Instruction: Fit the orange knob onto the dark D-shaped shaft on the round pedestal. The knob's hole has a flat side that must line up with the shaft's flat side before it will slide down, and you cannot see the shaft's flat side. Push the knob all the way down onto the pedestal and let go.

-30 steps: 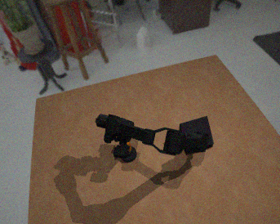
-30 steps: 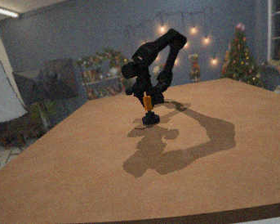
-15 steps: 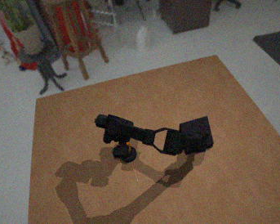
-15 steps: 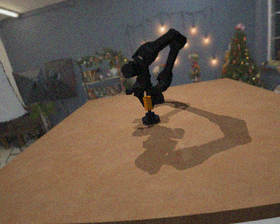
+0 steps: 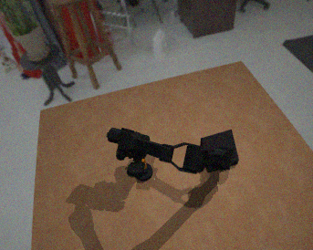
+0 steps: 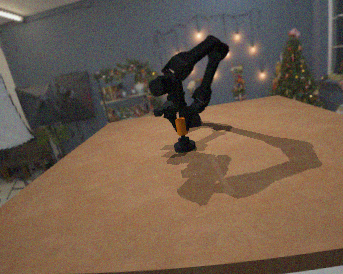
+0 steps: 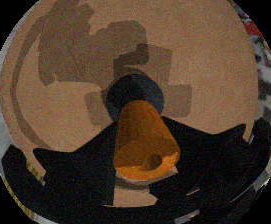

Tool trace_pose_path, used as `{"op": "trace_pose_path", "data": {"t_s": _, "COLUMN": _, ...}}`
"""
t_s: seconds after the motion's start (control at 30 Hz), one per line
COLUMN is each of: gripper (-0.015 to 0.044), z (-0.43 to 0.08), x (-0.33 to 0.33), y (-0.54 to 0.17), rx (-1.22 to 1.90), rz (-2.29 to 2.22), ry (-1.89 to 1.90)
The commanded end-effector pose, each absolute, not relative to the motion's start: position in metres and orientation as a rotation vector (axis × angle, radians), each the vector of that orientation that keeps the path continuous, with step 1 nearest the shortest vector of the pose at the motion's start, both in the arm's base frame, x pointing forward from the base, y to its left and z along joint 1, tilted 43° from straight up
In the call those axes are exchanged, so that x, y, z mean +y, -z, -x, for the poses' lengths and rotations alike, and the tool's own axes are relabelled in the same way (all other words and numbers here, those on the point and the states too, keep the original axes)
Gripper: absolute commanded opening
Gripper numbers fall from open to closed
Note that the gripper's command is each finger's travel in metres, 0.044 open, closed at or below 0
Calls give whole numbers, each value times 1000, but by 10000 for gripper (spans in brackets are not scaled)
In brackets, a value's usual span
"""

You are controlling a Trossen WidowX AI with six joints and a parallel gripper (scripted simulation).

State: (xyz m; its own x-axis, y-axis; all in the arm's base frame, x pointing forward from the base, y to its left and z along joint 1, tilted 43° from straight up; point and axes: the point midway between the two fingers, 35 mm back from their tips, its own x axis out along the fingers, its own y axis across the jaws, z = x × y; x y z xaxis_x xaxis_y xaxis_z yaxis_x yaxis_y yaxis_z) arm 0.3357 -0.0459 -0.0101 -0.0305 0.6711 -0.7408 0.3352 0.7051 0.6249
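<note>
The end effector [image 6: 181, 125] [image 7: 139, 123] is partly open, its fingers clamped on the orange knob [image 5: 143, 161] [image 6: 181, 126] [image 7: 145, 142]. The knob stands upright above the round pedestal [image 5: 144, 173] [image 6: 184, 146] [image 7: 134, 87], which rests on the counter [image 5: 245, 210] [image 6: 114, 220] [image 7: 211, 65]. Whether the knob touches the shaft, I cannot tell. The arm [image 5: 159, 151] [image 6: 203, 55] covers part of the knob from the top; its shadow falls around the pedestal.
</note>
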Motion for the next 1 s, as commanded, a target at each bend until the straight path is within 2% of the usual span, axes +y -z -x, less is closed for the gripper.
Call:
{"op": "trace_pose_path", "data": {"t_s": 0.0, "gripper": 0, "z": -336, "x": -46, "y": 9, "rx": 1633, "rz": -830, "ry": -322}}
{"op": "trace_pose_path", "data": {"t_s": 0.97, "gripper": 0, "z": -337, "x": -48, "y": 6, "rx": 1647, "rz": -869, "ry": -280}}
